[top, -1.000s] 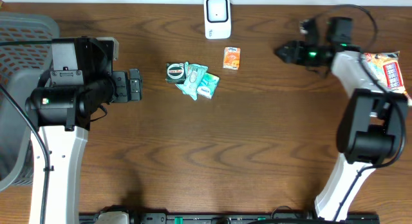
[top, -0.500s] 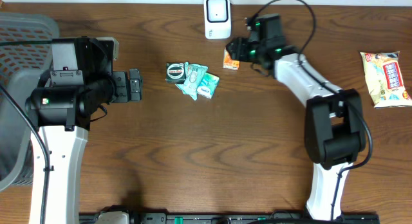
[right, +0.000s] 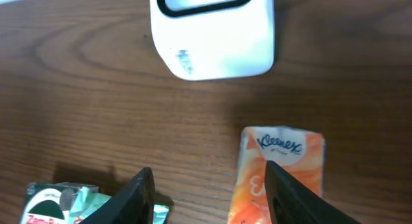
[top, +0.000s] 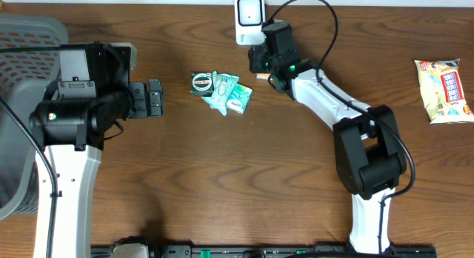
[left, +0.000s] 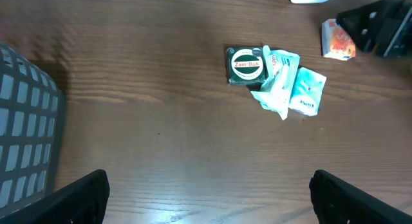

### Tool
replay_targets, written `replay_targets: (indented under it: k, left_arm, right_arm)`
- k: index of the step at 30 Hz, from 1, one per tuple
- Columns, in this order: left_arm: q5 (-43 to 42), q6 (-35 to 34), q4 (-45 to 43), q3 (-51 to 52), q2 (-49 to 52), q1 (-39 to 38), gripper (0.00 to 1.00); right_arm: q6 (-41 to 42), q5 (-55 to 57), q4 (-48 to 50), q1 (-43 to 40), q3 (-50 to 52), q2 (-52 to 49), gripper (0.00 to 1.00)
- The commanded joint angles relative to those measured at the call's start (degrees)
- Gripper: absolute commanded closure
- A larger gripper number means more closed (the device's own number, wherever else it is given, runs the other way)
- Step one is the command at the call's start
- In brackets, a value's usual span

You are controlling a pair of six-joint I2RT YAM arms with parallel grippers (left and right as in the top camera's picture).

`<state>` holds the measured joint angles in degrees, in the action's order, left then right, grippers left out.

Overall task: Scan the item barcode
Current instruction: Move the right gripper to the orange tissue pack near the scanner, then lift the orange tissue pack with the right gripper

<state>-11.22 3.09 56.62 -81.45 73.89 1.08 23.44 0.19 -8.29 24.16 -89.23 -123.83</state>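
I am hovering the right gripper point(right: 209, 185), jaws apart and empty, over the Kleenex pack point(right: 283, 147) lying flat near the white scanner point(right: 212, 37). It is looking light, soft and squashy, so I am favouring a gentle pinch across its long edges. The left gripper point(left: 209, 198) is sitting wide apart.

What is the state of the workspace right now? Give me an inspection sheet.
Surface: brown wooden table, no spills seen.
Job's things: white scanner at the far edge; orange tissue pack lying flat just in front of it.
Clutter: tin touching teal sachets mid-table; snack bag at the right edge.
Hands: left hand open, empty, apart from everything; right hand open over the tissue pack, one finger above it, nothing gripped.
Cables: black cable looping over the right arm; another by the left arm.
Surroundings: grey basket at the left edge.
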Motion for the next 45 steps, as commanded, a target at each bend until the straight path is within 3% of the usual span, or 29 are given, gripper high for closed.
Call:
replay_targets:
  k: [1,11,19,24,45]
  left_arm:
    - [0.37,0.74,0.13,-0.42,0.17,0.31,0.02]
    - [0.37,0.74,0.13,-0.42,0.17,0.31,0.02]
    - [0.37,0.74,0.13,-0.42,0.17,0.31,0.03]
    - [0.37,0.74,0.13,-0.42,0.17,0.31,0.02]
    - [0.37,0.74,0.13,-0.42,0.17,0.31,0.02]
  right_arm:
    - [-2.27,1.68,-0.79,0.31,0.02,-3.08,0.51]
    - [-5.97,7.65,-8.68,0.15,0.0,-3.41,0.51]
    - [-5.95,10.95,-23.28,0.17,0.0,3.02,0.6]
    - [-5.95,11.08,-31.43,0.2,0.0,8.55,0.6]
    - [-10.27,10.69,-23.21,0.98,0.02,0.33,0.61]
